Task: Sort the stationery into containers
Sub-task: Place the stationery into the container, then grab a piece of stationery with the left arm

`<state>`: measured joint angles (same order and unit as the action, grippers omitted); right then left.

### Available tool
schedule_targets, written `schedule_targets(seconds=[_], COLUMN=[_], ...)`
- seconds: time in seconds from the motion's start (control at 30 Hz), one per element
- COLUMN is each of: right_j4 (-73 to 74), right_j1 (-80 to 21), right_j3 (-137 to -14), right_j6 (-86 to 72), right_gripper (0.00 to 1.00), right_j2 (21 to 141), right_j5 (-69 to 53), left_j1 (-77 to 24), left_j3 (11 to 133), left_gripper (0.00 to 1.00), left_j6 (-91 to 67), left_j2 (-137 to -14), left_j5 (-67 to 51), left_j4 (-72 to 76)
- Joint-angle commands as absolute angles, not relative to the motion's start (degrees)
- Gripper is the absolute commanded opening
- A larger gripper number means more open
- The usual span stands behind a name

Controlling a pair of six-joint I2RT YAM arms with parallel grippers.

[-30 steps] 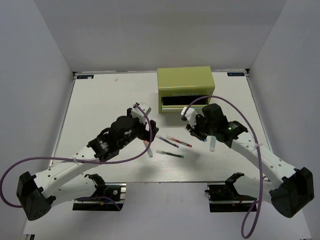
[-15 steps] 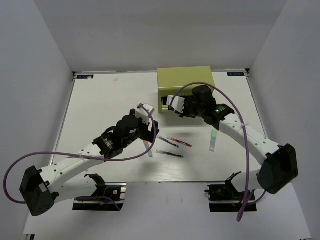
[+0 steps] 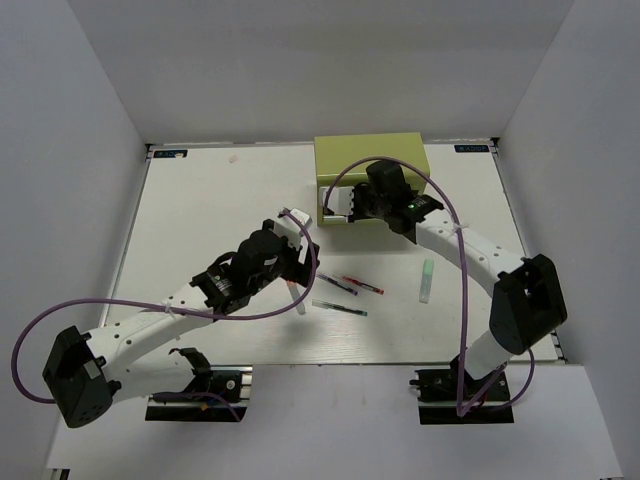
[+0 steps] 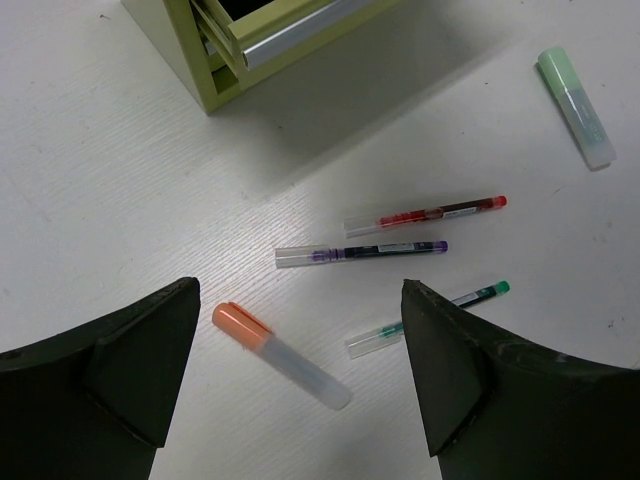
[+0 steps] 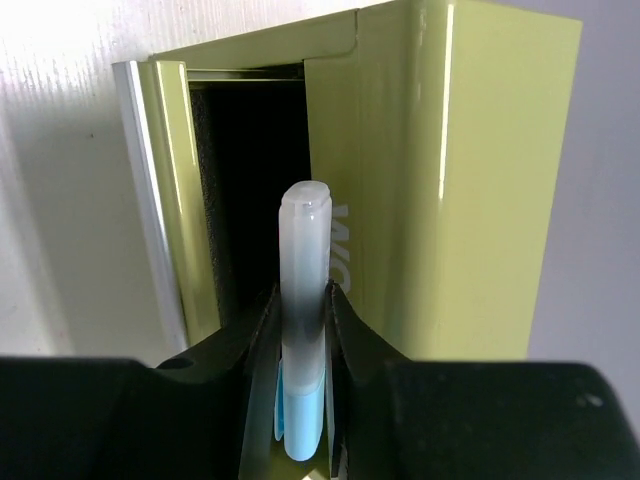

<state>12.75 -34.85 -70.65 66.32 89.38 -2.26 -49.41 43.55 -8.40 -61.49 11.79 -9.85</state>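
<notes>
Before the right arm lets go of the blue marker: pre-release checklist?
1. Grip: right tool shut on the light blue marker: ok.
2. Drawer of the WORKPRO tool chest pulled open: ok.
3. Marker fully over the opening: cannot tell; in the right wrist view its tip lines up with the opening's edge.
4. Room inside the drawer: cannot tell; the interior is dark.
5. Left tool clear of the chest: ok; it is open, above the orange-capped marker on the table.
</notes>
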Motion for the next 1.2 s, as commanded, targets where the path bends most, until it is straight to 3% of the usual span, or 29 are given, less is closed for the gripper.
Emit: schedule_targets(seconds=[0.0, 0.1, 0.27, 0.37, 0.47, 0.57, 0.6, 0.7, 0.83, 0.9, 1.17], right_j4=[11.6, 12.83, 13.36, 13.62, 13.88, 11.69, 10.73, 5.28, 6.67, 8.25, 8.0], right_j1=[-34.72, -34.45, -34.63, -34.45, -34.63, -34.19, -33.84, -33.31, -31.82, -31.03, -28.39], right_j3=[-74.18, -74.97, -74.97, -75.41, -75.67, -72.97, -71.64, -65.58, -60.22, -58.81, -51.6], right_j6=[66.98, 65.31, 63.37, 60.92, 56.28, 45.64, 43.27, 32.01, 21.29, 18.47, 12.31], right_gripper=[0.18, 0.36, 0.48, 0.49, 0.47, 0.31, 0.19, 0.0, 0.0, 0.17, 0.26], right_j2=[90.96, 91.85, 91.23, 89.92, 87.72, 83.77, 81.5, 75.95, 70.5, 67.51, 57.84], right_j5=[-1.23, -1.49, -1.84, -2.02, -2.9, -1.67, -1.32, 4.03, 3.52, 1.41, -5.8], left_j1=[-49.66, -49.66, -49.66, -49.66, -49.66, -49.14, -49.13, -48.52, -48.52, -48.52, -48.52], left_j3=[43.24, 43.24, 42.71, 42.71, 42.71, 42.71, 42.71, 41.4, 40.69, 41.56, 47.63], left_gripper=[0.91, 0.93, 0.94, 0.96, 0.98, 0.95, 0.93, 0.78, 0.64, 0.64, 0.81], left_j6=[-8.26, -8.78, -11.15, -13.7, -18.35, -24.23, -26.0, -32.85, -41.99, -47.07, -57.3], left_j2=[-61.61, -61.61, -62.14, -63.19, -64.24, -64.77, -64.78, -64.07, -65.73, -68.19, -81.2], left_j5=[12.92, 12.92, 12.92, 13.44, 14.84, 16.08, 16.08, 18.63, 20.82, 21.44, 25.31], left_j4=[-9.05, -9.05, -9.58, -9.58, -10.72, -12.3, -13.0, -13.01, -15.46, -17.48, -29.0])
